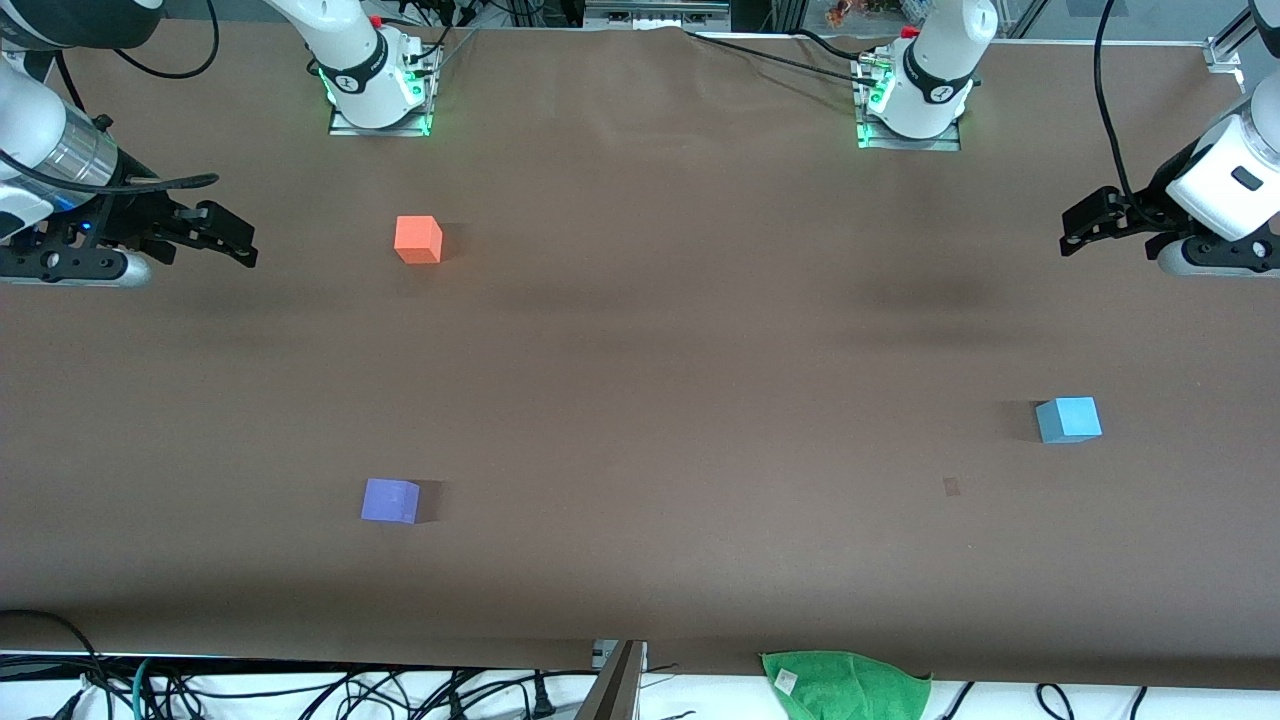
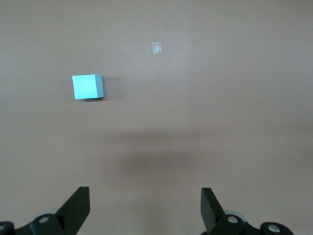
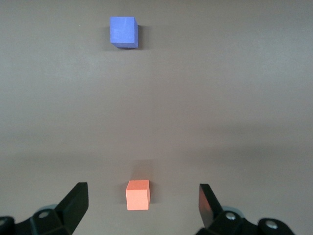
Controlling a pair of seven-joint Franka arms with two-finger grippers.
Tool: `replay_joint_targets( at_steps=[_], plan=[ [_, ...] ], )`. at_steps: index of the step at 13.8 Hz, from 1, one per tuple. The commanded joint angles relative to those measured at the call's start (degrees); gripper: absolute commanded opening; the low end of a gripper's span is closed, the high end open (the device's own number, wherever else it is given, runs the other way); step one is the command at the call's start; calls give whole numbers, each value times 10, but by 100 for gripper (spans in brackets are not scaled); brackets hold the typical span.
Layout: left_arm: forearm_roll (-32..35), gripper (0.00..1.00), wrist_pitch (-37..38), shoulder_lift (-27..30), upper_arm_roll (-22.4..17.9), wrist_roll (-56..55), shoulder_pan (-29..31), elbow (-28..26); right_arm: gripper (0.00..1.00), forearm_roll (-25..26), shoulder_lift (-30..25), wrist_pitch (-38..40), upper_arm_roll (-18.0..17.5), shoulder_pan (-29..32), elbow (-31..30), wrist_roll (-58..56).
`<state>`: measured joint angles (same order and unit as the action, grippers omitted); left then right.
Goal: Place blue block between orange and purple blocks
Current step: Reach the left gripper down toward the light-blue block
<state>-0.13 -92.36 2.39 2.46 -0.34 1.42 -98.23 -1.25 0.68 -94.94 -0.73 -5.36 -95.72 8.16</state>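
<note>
The sky-blue block (image 1: 1068, 419) (image 2: 87, 87) rests on the brown table toward the left arm's end. The orange block (image 1: 418, 240) (image 3: 137, 194) sits toward the right arm's end, close to the robots' bases. The purple block (image 1: 390, 501) (image 3: 122, 32) lies nearer to the front camera than the orange one. My left gripper (image 1: 1070, 235) (image 2: 145, 203) hangs open and empty above the table at its own end. My right gripper (image 1: 245, 245) (image 3: 143, 201) hangs open and empty at its own end, beside the orange block.
A green cloth (image 1: 845, 682) lies at the table's edge nearest the front camera. A small pale scrap (image 1: 951, 486) (image 2: 156, 48) lies on the table near the blue block. Cables (image 1: 300, 690) run along that same edge.
</note>
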Motion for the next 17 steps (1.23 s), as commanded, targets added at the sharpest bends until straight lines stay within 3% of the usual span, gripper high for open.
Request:
replay_joint_targets(
  at_steps=[1,17],
  plan=[
    [-7,100,6,-1,1,8,4,4,100,2,-5,8,-5,2,-3,8],
    [1,100,9,-69,-1,2,17,51,100,0,-5,9,-2,5,-3,11]
  ],
)
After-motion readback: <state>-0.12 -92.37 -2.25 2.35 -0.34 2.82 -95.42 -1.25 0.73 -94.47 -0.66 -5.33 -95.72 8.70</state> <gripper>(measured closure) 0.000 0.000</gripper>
